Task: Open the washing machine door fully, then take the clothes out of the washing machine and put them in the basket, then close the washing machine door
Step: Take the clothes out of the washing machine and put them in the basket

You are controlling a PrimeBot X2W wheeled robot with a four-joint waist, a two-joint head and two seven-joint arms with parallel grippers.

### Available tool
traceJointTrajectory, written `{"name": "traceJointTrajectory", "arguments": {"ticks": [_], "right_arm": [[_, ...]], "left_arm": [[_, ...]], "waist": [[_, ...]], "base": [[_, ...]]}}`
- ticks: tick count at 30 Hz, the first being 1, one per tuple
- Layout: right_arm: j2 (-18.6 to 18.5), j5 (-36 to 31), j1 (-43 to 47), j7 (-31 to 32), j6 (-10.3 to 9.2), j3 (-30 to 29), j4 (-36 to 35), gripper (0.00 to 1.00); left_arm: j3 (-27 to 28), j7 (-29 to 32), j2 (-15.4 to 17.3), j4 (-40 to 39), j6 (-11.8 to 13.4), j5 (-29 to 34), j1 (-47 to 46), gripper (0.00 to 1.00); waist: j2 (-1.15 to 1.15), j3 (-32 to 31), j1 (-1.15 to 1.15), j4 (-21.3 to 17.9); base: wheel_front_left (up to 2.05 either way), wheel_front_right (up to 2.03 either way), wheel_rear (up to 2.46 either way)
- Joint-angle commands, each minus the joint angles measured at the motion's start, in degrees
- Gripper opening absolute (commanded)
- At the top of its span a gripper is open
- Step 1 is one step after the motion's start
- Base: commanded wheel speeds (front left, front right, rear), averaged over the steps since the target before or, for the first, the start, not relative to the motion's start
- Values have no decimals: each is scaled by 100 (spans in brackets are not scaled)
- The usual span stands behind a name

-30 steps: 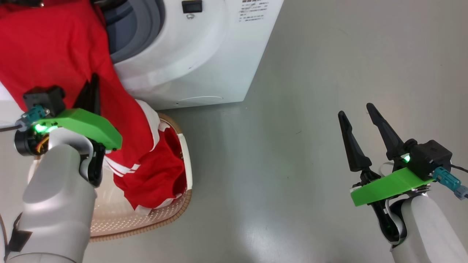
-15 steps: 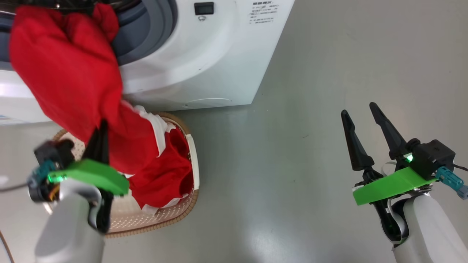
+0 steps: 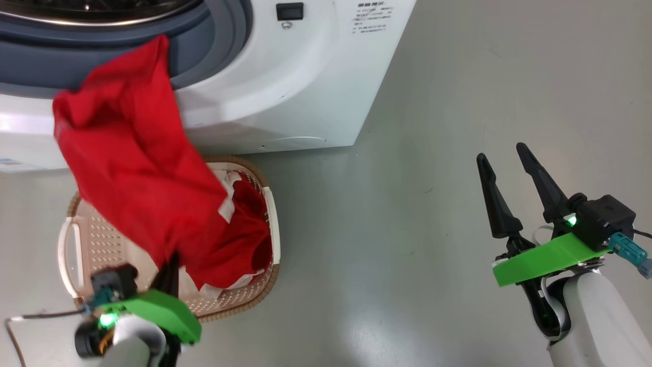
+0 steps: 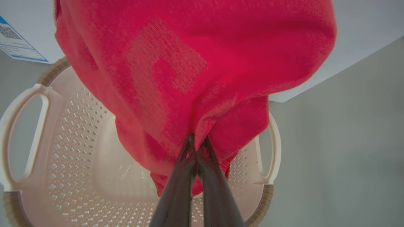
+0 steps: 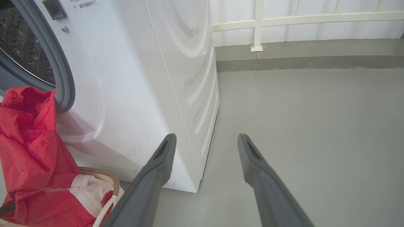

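The red clothes (image 3: 137, 168) hang from my left gripper (image 3: 170, 260), which is shut on a fold of the fabric above the basket (image 3: 69, 244). In the left wrist view the two fingertips (image 4: 189, 143) pinch the red cloth (image 4: 189, 63) over the perforated basket (image 4: 63, 151). The garment's lower end with white trim lies in the basket's right half. Behind it the white washing machine (image 3: 285, 86) shows its grey drum seal (image 3: 224, 35) and open mouth; the door is out of view. My right gripper (image 3: 501, 153) stands open over bare floor at the right, holding nothing.
The grey floor (image 3: 407, 204) stretches right of the washer and basket. A white railing (image 5: 258, 25) and low kerb run along the far side in the right wrist view. A blue label sticker (image 4: 14, 44) sits on the washer's lower front.
My left arm has pulled back and down toward the basket, drawing the red garment out of the drum mouth. The head camera has shifted. The right gripper has stayed put, open.
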Motion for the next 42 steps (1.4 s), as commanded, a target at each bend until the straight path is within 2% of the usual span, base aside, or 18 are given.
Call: {"name": "traceJointTrajectory", "arguments": {"ticks": [1, 8, 17, 24, 28, 34, 42], "right_arm": [[-26, -57, 86, -43, 9, 104, -135, 100], [-33, -59, 67, -43, 9, 118, -140, 100], [-25, -53, 20, -43, 9, 174, -152, 100], [21, -39, -70, -43, 9, 300, -136, 100], [18, -39, -82, -43, 9, 294, -145, 100], [17, -45, -125, -43, 9, 272, -193, 100], [45, -65, -204, -43, 9, 278, -203, 100]], "left_arm": [[74, -50, 127, 81, -17, -67, 97, 0], [-377, 29, 131, 890, -17, -475, -172, 0], [-851, 179, 140, 1466, -17, -889, -675, 0], [-1381, 1174, 86, 1669, -18, -1411, -840, 0], [-1606, 1459, 130, 1587, -18, -1610, -849, 0], [-1738, 1010, 412, 1735, -18, -1789, -1149, 0], [-1875, 876, 519, 1964, -18, -1956, -1477, 0]], "waist": [[0, 1, 0, -4], [0, 25, 0, -29], [0, 120, 0, -80], [0, 299, 0, -239], [0, 364, 0, -303], [0, 530, 0, -403], [0, 673, 0, -445]], "base": [[0, 0, 0], [0, 0, 0], [0, 0, 0], [0, 0, 0], [0, 0, 0], [0, 0, 0], [0, 0, 0]]}}
